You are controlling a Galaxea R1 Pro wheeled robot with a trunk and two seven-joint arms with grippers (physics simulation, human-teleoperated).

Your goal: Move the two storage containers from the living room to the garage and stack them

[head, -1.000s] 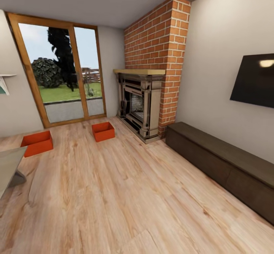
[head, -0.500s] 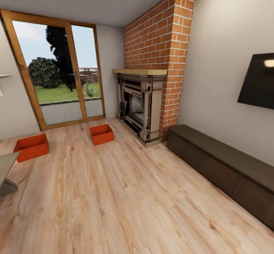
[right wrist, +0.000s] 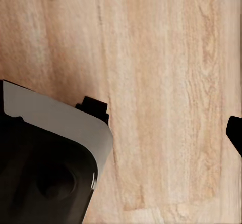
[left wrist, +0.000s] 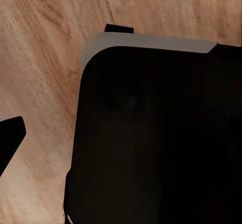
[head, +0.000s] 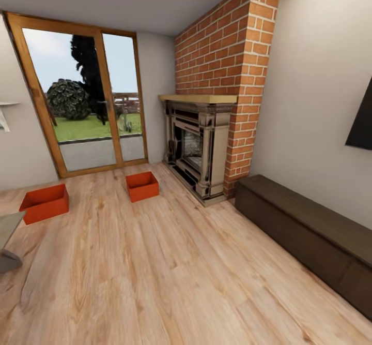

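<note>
Two red-orange storage containers sit apart on the living room's light wood floor in the head view. One container (head: 45,203) lies at the far left, and the other container (head: 142,185) rests near the fireplace, in front of the glass doors. Both are open-topped and look empty. My left gripper (left wrist: 121,138) hangs over wood planks beside my dark base, with one black fingertip (left wrist: 10,138) at the picture's edge. My right gripper (right wrist: 121,133) also hangs over the planks, with one fingertip (right wrist: 235,133) at the edge. Nothing sits between the fingers of either.
An ornate fireplace (head: 199,146) stands under a brick chimney (head: 227,50). A long low dark cabinet (head: 310,228) runs along the right wall under a wall television (head: 361,122). Wood-framed glass doors (head: 85,107) fill the back wall. A grey table corner (head: 8,228) juts in at the left.
The whole head view has shifted, so the camera has moved: the fireplace and cabinet now sit further right and the television is mostly out of frame. The containers stay in place on the floor.
</note>
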